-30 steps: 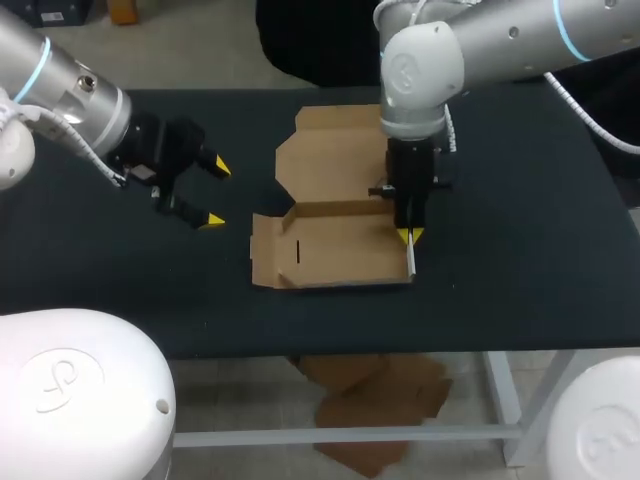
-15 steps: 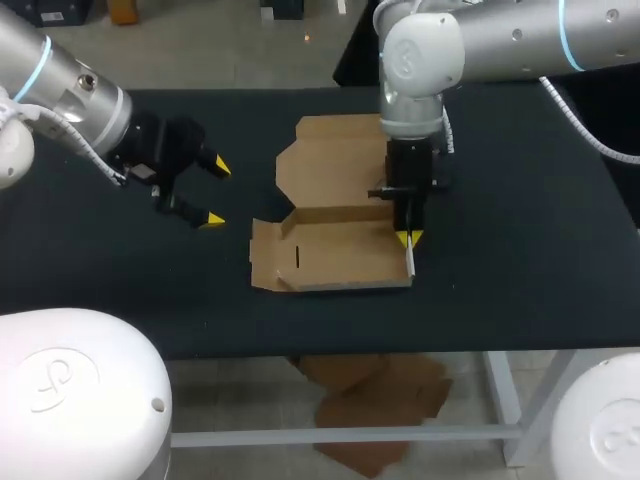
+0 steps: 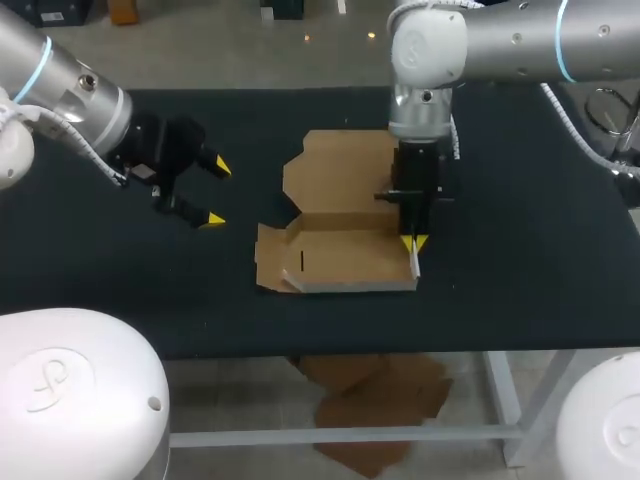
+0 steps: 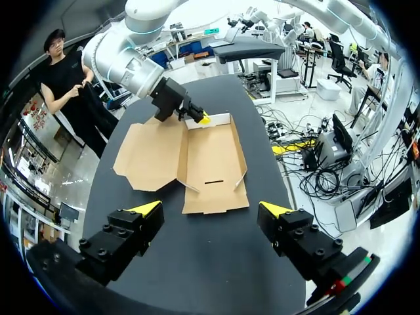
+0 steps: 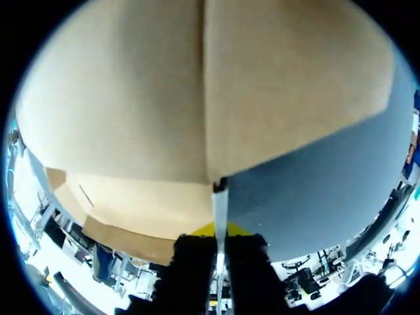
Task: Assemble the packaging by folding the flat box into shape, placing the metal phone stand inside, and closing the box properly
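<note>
**Half-folded box pinched by its right wall, mid-table**

The box (image 3: 345,262) lay open on the table (image 3: 520,250), lid flat on the far side. It looked like light, thin cardboard, stiff only along its creases and easily bent, so best held at a wall edge. The right gripper (image 3: 412,243) was closed tight on the upright right wall. The left gripper (image 3: 215,192) hung wide open and empty, well to the left. Since a second before, box and right gripper had slid slightly near and right, while the left gripper had not moved.
</note>
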